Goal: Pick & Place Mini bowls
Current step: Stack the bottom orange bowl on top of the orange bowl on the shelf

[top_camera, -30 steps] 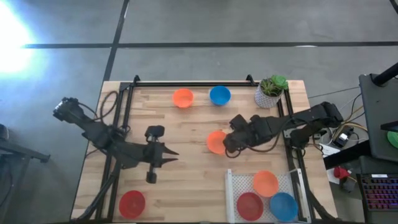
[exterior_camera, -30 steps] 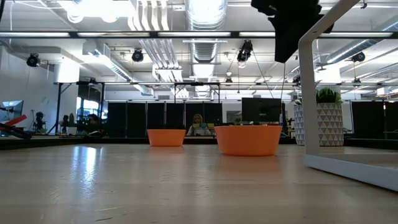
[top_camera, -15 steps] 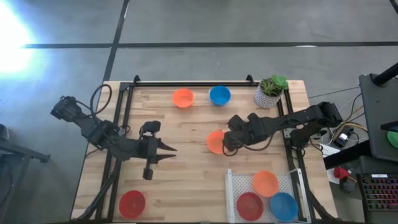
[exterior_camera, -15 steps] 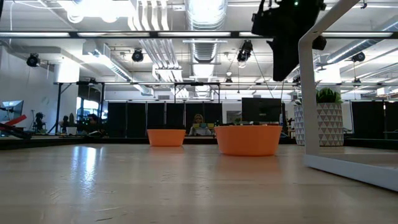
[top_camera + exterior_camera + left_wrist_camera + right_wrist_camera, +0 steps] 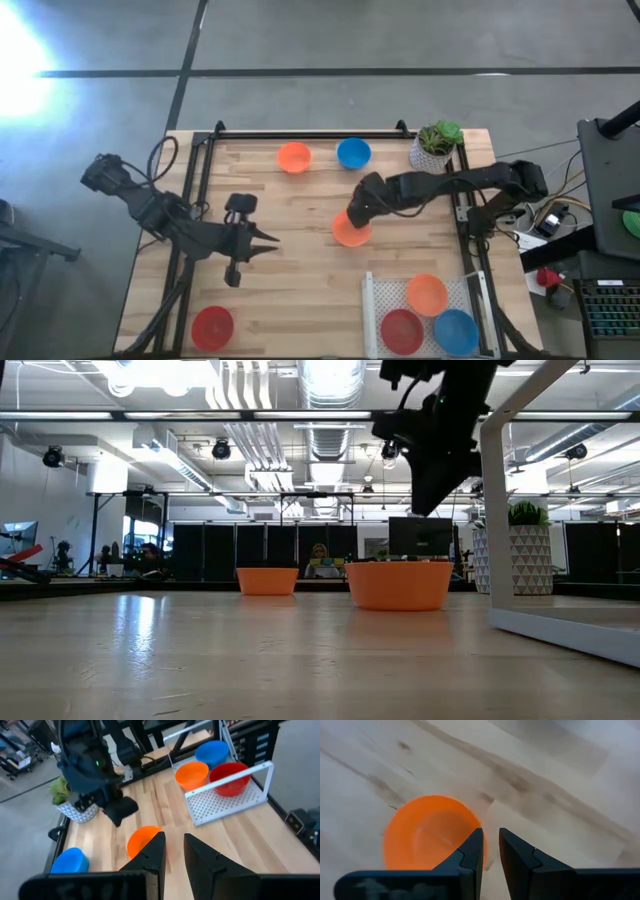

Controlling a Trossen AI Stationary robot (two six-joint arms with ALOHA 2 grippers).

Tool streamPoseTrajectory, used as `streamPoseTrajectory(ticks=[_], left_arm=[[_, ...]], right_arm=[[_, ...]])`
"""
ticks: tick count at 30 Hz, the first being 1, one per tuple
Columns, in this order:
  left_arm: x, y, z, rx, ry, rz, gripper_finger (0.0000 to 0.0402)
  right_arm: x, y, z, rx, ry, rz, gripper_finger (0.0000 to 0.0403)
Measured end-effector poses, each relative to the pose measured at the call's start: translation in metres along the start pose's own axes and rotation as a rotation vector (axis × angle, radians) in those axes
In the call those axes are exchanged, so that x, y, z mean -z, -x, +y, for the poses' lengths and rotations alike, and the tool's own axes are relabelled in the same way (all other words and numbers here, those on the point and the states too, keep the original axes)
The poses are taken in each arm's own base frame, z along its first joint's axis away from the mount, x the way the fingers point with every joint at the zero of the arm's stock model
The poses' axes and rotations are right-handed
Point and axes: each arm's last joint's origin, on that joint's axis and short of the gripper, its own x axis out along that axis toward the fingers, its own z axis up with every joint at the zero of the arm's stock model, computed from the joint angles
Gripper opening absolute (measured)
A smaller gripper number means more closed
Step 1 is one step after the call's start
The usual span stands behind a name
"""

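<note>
A small round orange plastic bowl sits upright on the middle of the light wooden table. The right gripper hangs just above its rim on the far side. In the right wrist view the two dark fingers stand close together with only a thin gap, and they point down at the edge of the bowl. They are not pinching anything. In the low view this gripper is up in the air over the bowl and does not touch it.

Another small orange bowl and a small blue bowl sit side by side near the far edge of the table. A small red bowl sits alone near the front left corner.

A white tray with little holes lies at the front right of the table. It holds three more bowls packed close together: an orange one, a red one and a blue one.

A white pot with a green plant stands in the far right corner.

The left gripper waits over the left part of the table, well apart from the middle bowl. Its fingers also have just a narrow gap between them and hold nothing.
</note>
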Motion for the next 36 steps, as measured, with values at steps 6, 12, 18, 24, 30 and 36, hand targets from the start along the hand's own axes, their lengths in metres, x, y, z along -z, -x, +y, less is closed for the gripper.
streamPoseTrajectory(ticks=[6,12,18,24,30,36], left_arm=[[-0.005,0.000,0.000,-0.002,0.078,-0.046,0.0064],[-0.004,-0.003,-0.002,0.001,0.169,-0.034,0.0064],[-0.004,-0.007,-0.004,0.000,0.148,-0.025,0.0064],[0.007,-0.015,-0.009,0.001,0.007,0.020,0.0064],[0.018,-0.021,-0.012,0.003,-0.052,0.059,0.0064],[0.017,-0.019,-0.011,0.002,-0.068,0.049,0.0064]], right_arm=[[0.001,-0.016,-0.012,0.033,0.115,0.010,0.0059],[0.015,-0.037,-0.025,0.023,0.136,0.086,0.0059],[0.025,-0.051,-0.029,-0.064,0.148,0.146,0.0059],[0.024,-0.051,-0.029,-0.098,0.091,0.188,0.0059],[0.015,-0.046,-0.024,-0.133,0.072,0.177,0.0059],[0.016,-0.047,-0.025,-0.131,0.064,0.180,0.0059]])
